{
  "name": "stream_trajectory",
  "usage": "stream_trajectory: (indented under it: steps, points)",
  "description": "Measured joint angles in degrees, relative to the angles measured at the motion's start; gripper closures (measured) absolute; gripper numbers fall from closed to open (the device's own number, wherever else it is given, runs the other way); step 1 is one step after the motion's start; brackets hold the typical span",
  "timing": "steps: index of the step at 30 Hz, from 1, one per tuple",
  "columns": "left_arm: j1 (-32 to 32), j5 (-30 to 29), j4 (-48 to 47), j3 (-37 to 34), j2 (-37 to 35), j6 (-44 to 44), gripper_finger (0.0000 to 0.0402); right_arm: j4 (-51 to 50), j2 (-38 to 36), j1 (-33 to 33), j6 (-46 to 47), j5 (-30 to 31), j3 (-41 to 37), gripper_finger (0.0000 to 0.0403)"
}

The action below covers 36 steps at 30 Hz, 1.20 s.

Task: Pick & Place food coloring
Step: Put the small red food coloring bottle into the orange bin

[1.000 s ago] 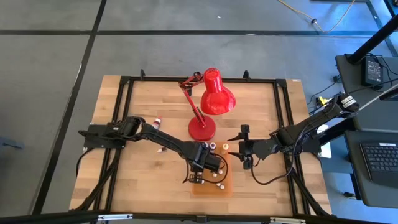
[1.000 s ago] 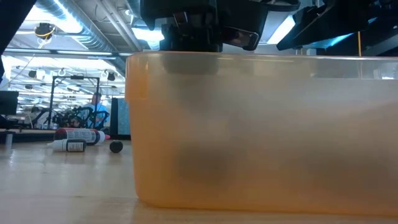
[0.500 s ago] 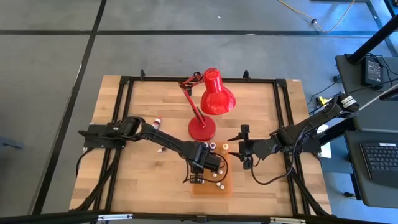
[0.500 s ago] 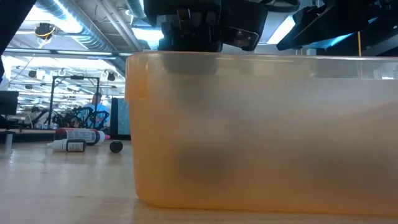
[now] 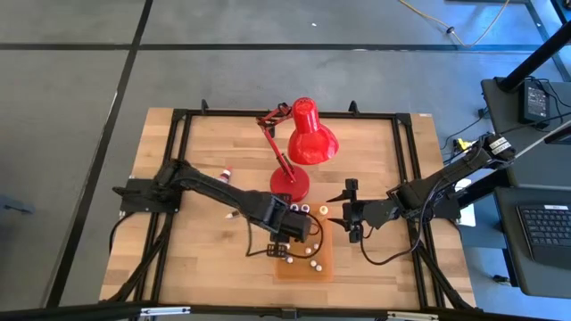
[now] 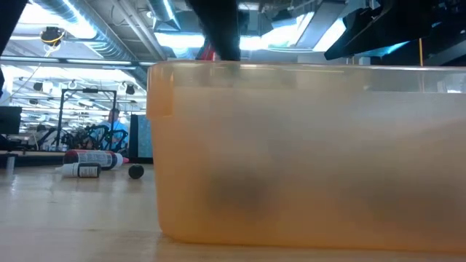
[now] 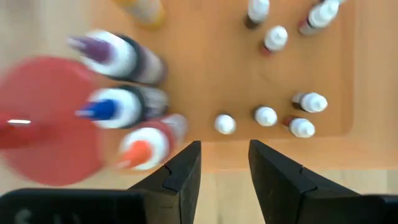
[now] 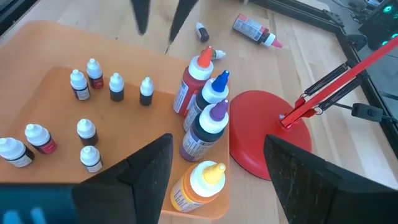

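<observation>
Several tiny food coloring bottles [image 7: 265,116] with white caps stand upright in the orange tray [image 5: 325,264], also seen in the right wrist view [image 8: 84,129]. My left gripper [image 5: 276,251] is open and empty, pointing down above the tray's left edge [image 7: 273,149]; its fingers [image 8: 180,14] show high over the tray. My right gripper [image 5: 349,212] is wide open and empty, just right of the tray's far end. Two more tiny bottles lie on the table beyond the tray.
Bigger squeeze bottles [image 8: 208,121] with red, blue, purple and yellow tips stand at the tray's far end beside the red desk lamp's base [image 5: 290,185]. A tube [image 8: 252,27] and other loose bottles [image 6: 91,157] lie on the wood at the left. The tray's wall [image 6: 306,153] fills the low view.
My left gripper has risen from just above the tray's rim to well above it and shifted a little toward the table's left edge. The right arm has kept still.
</observation>
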Motion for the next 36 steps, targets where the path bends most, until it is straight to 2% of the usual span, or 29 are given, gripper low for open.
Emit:
stream_trajectory:
  steps: [5,8,11,16,18,21,25,31,33,36]
  points:
    - [-2.7,-6.8,0.1,0.0,-3.9,2.4,0.0274,0.0,0.0,0.0,0.1,0.0,0.0,0.0150]
    - [-3.7,-8.8,1.2,0.0,-5.1,2.5,0.0274,0.0,0.0,0.0,0.2,0.0,0.0,0.0150]
    - [-4.5,-7.3,6.1,-1.9,-6.0,2.5,0.0274,0.0,0.0,0.0,0.6,-0.2,0.0,0.0150]
    - [-6.5,0.9,16.3,-8.1,-6.2,5.8,0.0274,-0.2,0.0,0.0,1.5,-1.6,0.0,0.0150]
    - [-6.7,0.9,17.1,-10.0,-6.5,4.4,0.0274,-0.2,0.0,0.0,1.6,-1.6,0.0,0.0150]
    - [-6.6,-2.2,17.4,-13.7,-9.0,1.9,0.0274,-0.2,0.0,0.0,1.6,-1.6,0.0,0.0150]
    - [-6.7,-5.5,25.5,-22.9,-16.1,0.9,0.0274,-0.4,0.0,0.0,1.6,-1.5,0.0,0.0150]
    - [-6.8,-7.6,44.0,-43.5,-29.0,-2.1,0.0274,-0.5,0.0,0.0,1.6,-1.5,0.0,0.0150]
    - [-7.9,-11.1,48.6,-50.5,-33.4,-4.0,0.0274,-0.5,0.0,0.0,1.5,-1.5,0.0,0.0150]
    - [-11.0,-19.4,55.7,-60.7,-39.4,-6.7,0.0274,-0.5,0.0,0.0,1.5,-1.3,0.0,0.0150]
